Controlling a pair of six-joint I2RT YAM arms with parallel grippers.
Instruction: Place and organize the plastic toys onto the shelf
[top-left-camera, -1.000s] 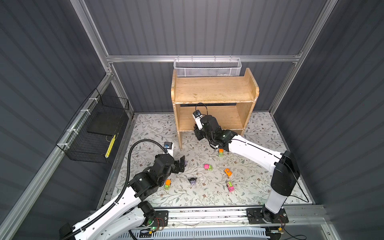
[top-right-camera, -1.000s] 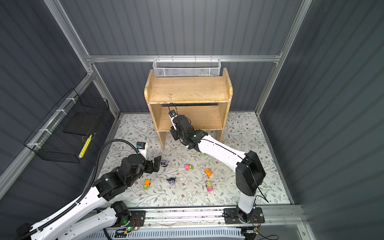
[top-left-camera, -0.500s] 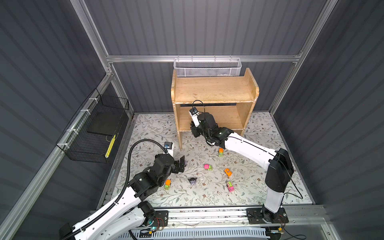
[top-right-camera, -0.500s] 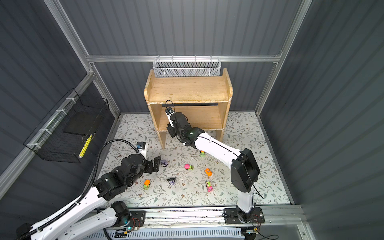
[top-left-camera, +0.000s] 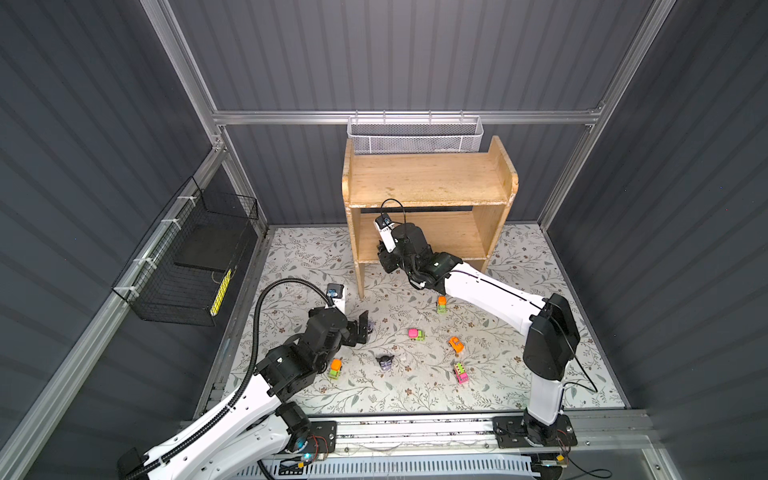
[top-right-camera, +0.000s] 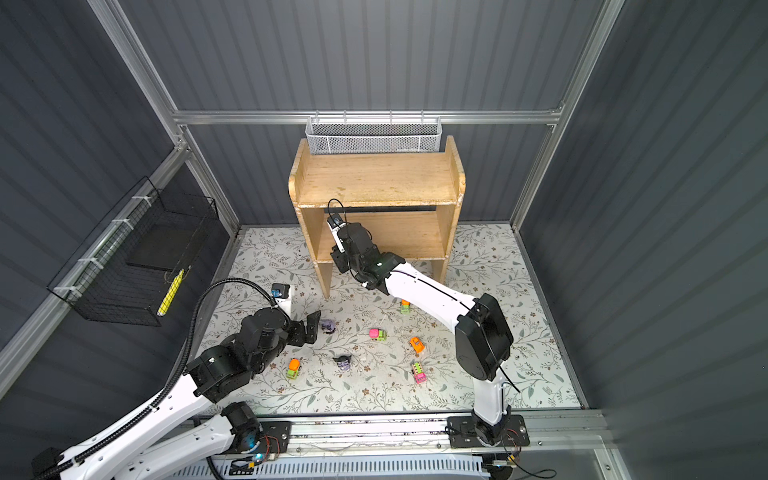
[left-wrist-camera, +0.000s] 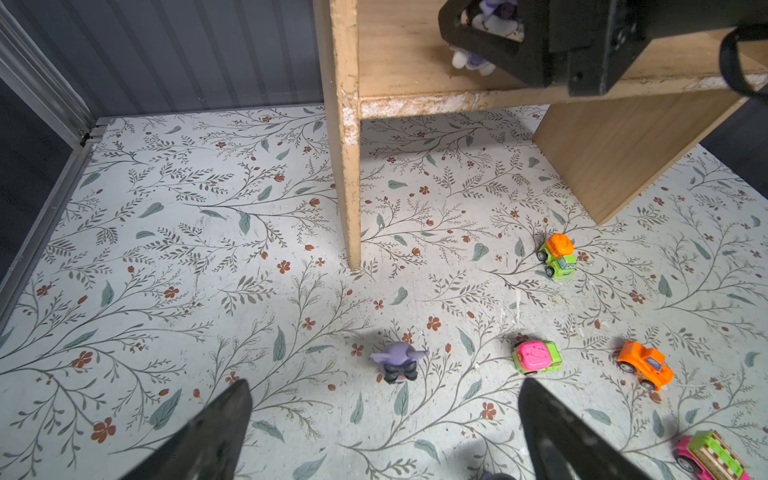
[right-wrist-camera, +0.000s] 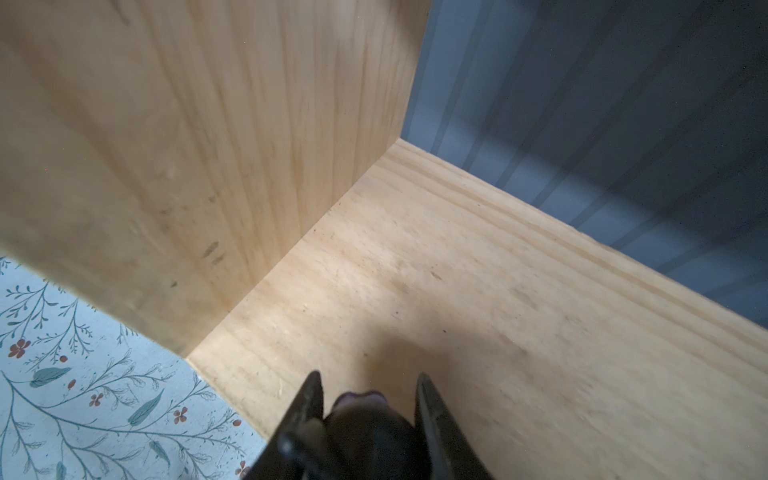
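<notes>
Gripping the held figurine (left-wrist-camera: 471, 61) between clenched jaws, the right gripper (right-wrist-camera: 368, 399) hung over the lower tier (top-left-camera: 453, 237) of the shelf (top-left-camera: 428, 183), close to the board's front lip and near the side panel (right-wrist-camera: 166, 145). Whether the toy's feet touched the wood could not be told; in the left wrist view they seemed just clear of it.

The release looked like the main hazard. A small, top-heavy figure dropped rather than set down would probably tip, and so near the lip it could tumble back onto the floral mat (left-wrist-camera: 166, 249). A sideways drift toward the panel might also knock a finger against the wood and twist the toy in the grip.

The left gripper (left-wrist-camera: 384, 390) was spread wide and empty, well above the mat, with the loose figurine (left-wrist-camera: 397, 365) just ahead of its fingertips. That toy's rounded head and pointed ears offered little flat surface, so a pinch off centre could squirt it away. The pink car (left-wrist-camera: 536, 356) sat near one finger; a brush would likely send it rolling on its wheels.

On the mat lay the green car (left-wrist-camera: 558, 254), the orange car (left-wrist-camera: 644, 365), the striped car (left-wrist-camera: 710, 457), another car (top-left-camera: 336, 368) and the black figurine (top-left-camera: 385, 362), so most of the job remained.
</notes>
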